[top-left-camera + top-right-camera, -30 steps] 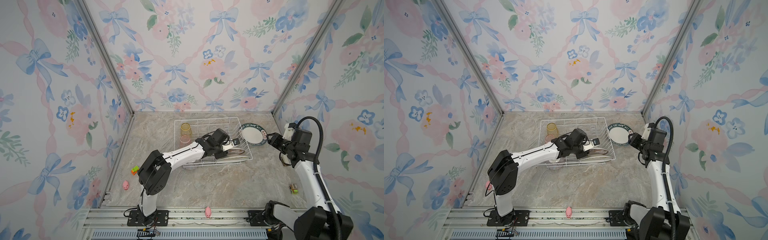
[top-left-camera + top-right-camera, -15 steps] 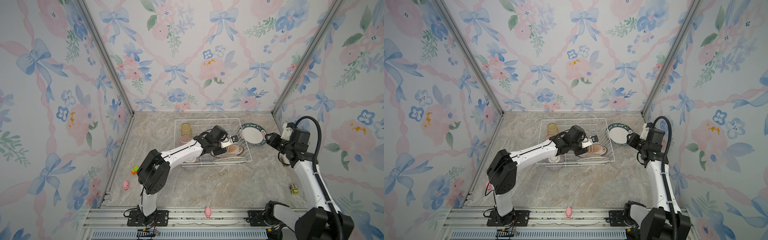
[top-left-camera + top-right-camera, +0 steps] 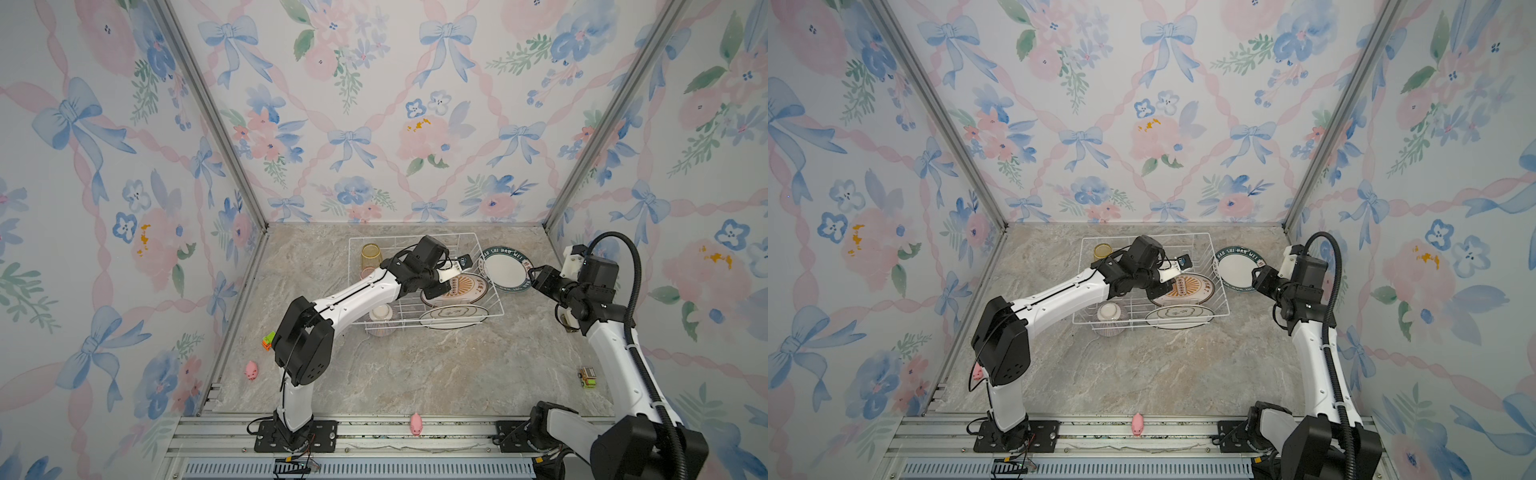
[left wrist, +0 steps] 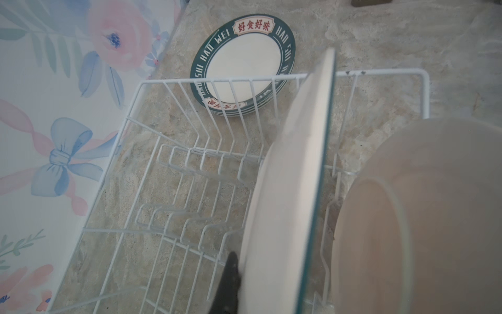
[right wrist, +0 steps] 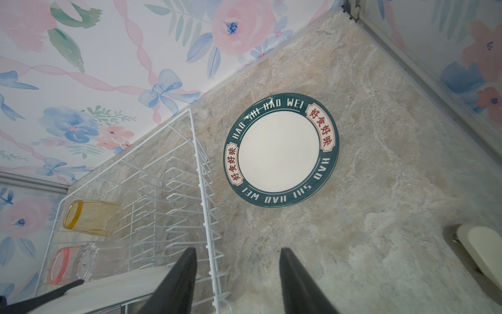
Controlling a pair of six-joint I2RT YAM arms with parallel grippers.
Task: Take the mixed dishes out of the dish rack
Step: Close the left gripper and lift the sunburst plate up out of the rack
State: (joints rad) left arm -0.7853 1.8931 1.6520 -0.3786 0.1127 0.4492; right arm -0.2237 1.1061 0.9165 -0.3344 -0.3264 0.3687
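The left gripper [image 3: 443, 282] clamps the plate [image 3: 467, 289] whose orange pattern only top views show; right gripper [image 5: 237, 252] gapes.

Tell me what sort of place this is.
Most likely a staged robot test booth, not a kitchen: floral wallpaper panels in metal framing, a left arm and right arm bolted to a front rail, a dish rack on a marble-look tabletop.

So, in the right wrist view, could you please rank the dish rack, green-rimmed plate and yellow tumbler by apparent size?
1. dish rack, largest even though partly cut off by the frame
2. green-rimmed plate
3. yellow tumbler
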